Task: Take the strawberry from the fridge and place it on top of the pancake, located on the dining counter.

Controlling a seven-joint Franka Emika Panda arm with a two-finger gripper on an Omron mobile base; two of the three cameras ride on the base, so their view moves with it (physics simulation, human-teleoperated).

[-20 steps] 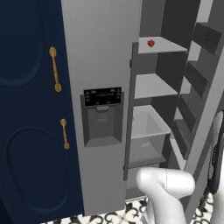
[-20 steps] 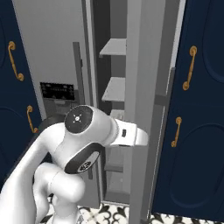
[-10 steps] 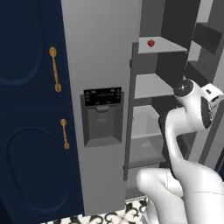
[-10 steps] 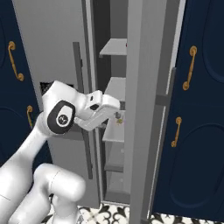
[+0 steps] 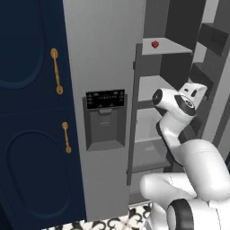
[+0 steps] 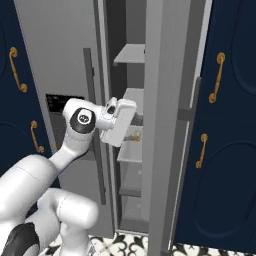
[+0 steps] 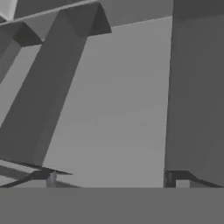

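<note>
Fridge [image 5: 105,54] door open. Strawberry [image 5: 155,44] sits around middle of top shelf [image 5: 173,46]. Gripper [image 7: 113,177] spread wide, empty, inside fridge well below it. Risk: wrist clips shelf edge while rising, knocks berry off.

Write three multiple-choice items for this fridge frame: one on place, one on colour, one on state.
1. Where is the strawberry?
A. top shelf of the fridge
B. bottom drawer
C. floor

2. What colour are the cabinet handles?
A. black
B. gold
C. white

3. How is the end effector?
A. shut on the strawberry
B. shut and empty
C. open and empty

Answers: 1 A, the red fruit sits on the highest shelf in the left base view. 2 B, gold bars stand on the navy doors. 3 C, the hand view shows its tips wide apart with nothing between.
</note>
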